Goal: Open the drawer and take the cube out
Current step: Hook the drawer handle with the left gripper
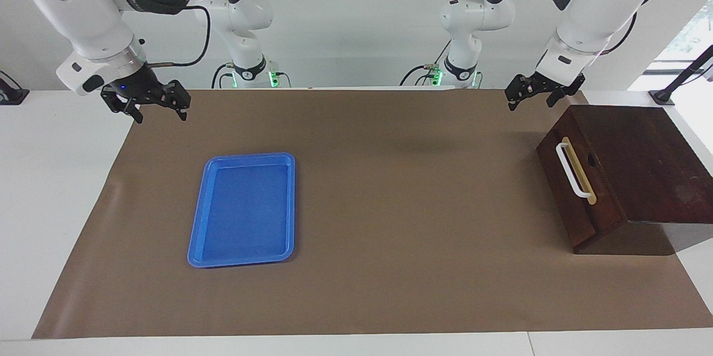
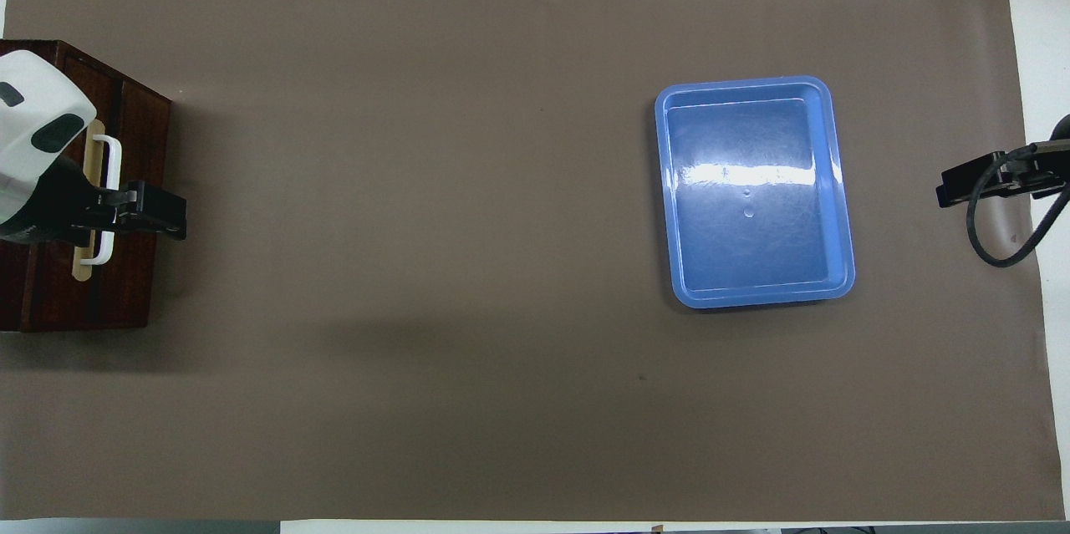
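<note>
The drawer [image 1: 560, 183] is shut in the dark-brown slanted box [image 1: 640, 161] at the left arm's end of the table. Its white bar handle [image 1: 572, 169] sits on a tan strip. The drawer front also shows in the overhead view [image 2: 138, 150]. The cube is hidden; no yellow shows anywhere. My left gripper [image 1: 532, 102] is open and empty, up in the air by the box's corner nearest the robots, apart from the handle. In the overhead view the left gripper [image 2: 171, 216] covers part of the handle. My right gripper [image 1: 160, 113] is open and empty, raised over the mat's edge at the right arm's end.
A flat blue tray [image 1: 248, 156] lies empty on the brown mat [image 1: 390, 222] toward the right arm's end; it also shows in the overhead view [image 2: 744, 83]. White table shows around the mat.
</note>
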`<state>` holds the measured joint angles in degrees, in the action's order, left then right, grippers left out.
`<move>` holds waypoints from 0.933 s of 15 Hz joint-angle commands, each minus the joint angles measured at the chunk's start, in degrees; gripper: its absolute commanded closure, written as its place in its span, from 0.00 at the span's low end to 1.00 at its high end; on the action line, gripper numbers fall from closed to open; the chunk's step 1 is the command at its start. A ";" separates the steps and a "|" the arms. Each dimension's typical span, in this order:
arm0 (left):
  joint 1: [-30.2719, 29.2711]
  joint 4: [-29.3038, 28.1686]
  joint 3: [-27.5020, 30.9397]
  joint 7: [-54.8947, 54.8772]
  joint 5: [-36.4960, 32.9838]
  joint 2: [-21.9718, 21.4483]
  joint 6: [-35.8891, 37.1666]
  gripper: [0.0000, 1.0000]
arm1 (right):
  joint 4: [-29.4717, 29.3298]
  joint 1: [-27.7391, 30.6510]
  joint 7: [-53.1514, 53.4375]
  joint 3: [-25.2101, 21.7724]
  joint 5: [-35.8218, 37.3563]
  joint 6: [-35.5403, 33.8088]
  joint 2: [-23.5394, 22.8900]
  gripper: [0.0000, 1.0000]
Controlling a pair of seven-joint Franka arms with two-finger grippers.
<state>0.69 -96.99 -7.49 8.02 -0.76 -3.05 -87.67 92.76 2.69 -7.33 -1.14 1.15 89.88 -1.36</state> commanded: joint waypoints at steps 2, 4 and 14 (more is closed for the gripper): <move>-0.07 -0.39 0.37 -1.25 0.85 -0.64 -1.27 0.00 | 0.41 0.21 0.47 0.26 0.79 0.73 0.48 0.00; 0.02 -2.58 0.37 -5.71 -0.38 -0.73 -5.04 0.00 | 0.41 0.21 0.47 0.26 0.79 0.73 0.48 0.00; -2.71 -19.03 0.37 -11.80 -18.48 4.36 -35.01 0.00 | 0.41 0.30 0.39 0.26 0.61 0.47 0.48 0.00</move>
<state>-1.03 -115.07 -7.05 -2.51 -16.96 -0.25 -118.90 92.76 2.69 -7.33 -1.15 1.15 89.88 -1.36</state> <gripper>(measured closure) 0.000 0.000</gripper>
